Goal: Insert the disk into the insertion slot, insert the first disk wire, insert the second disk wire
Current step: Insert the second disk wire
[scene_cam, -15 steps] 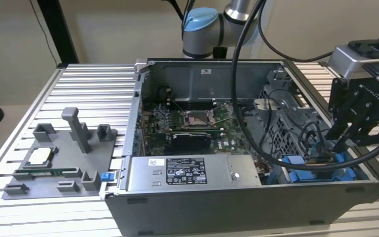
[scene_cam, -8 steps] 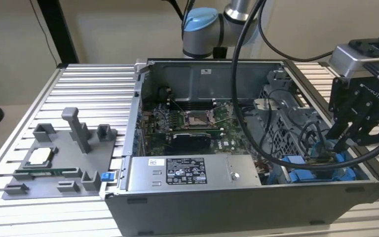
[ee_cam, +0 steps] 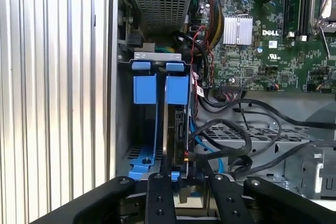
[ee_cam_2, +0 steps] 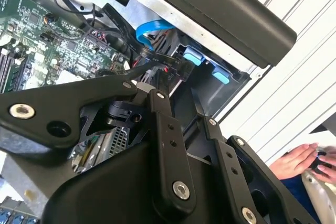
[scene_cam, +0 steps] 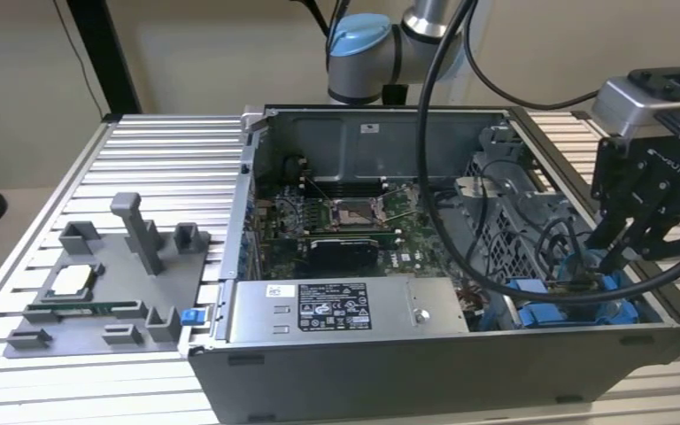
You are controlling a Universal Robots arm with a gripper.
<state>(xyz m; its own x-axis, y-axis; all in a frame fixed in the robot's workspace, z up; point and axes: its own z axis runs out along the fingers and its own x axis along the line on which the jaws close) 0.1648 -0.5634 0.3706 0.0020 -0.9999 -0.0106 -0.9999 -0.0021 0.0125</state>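
Observation:
The open computer case (scene_cam: 435, 354) sits on a slatted table. The insertion slot (ee_cam: 144, 88), lined with blue rails, lies in the case's corner at the exterior view's right (scene_cam: 559, 310). In the first wrist view the disk (ee_cam: 179, 124) stands edge-on inside it, beside a blue bracket (ee_cam: 177, 88). My gripper (scene_cam: 604, 258) reaches down into this bay. Its fingers (ee_cam: 160, 192) stand apart at the disk's near end, open around a black disk wire connector (ee_cam: 188, 156). In the second wrist view this connector (ee_cam_2: 160, 64) sits at my gripper's tip (ee_cam_2: 152, 74), near a flat blue cable (ee_cam_2: 152, 30).
A silver power-supply box (scene_cam: 316, 310) fills the case's front. The motherboard (scene_cam: 340, 226) lies behind it. Thick black cables (scene_cam: 428, 159) hang across the case. A grey fixture tray (scene_cam: 92, 301) stands at the exterior view's left. A person's hand (ee_cam_2: 302, 161) rests beyond the case.

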